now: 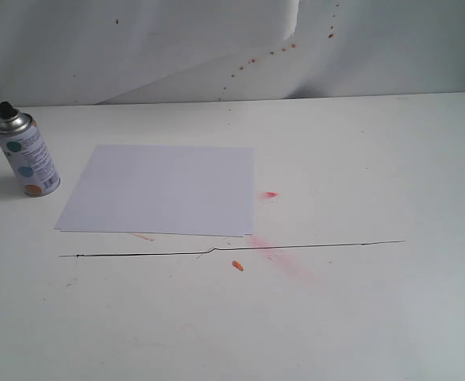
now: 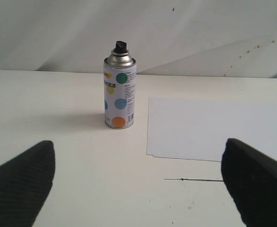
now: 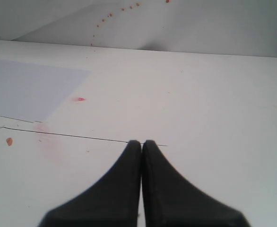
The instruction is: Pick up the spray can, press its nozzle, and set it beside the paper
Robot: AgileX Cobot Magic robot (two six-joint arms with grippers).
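Note:
The spray can (image 1: 28, 155) stands upright at the table's left edge, left of the paper (image 1: 165, 189), with a small gap between them. Its black nozzle (image 1: 6, 107) tops the silver dome. In the left wrist view the spray can (image 2: 120, 90) and nozzle (image 2: 120, 46) stand ahead of my left gripper (image 2: 141, 146), whose black fingers (image 2: 22, 179) are spread wide and empty; the paper (image 2: 214, 127) lies beside the can. My right gripper (image 3: 141, 143) is shut, fingers pressed together over bare table, with the paper (image 3: 25, 87) off to one side. Neither gripper shows in the exterior view.
A thin black line (image 1: 232, 248) runs across the white table (image 1: 359, 317) in front of the paper. Red spray marks (image 1: 284, 258) and an orange spot (image 1: 237, 266) lie near it. A creased white backdrop (image 1: 217, 48) rises behind the table.

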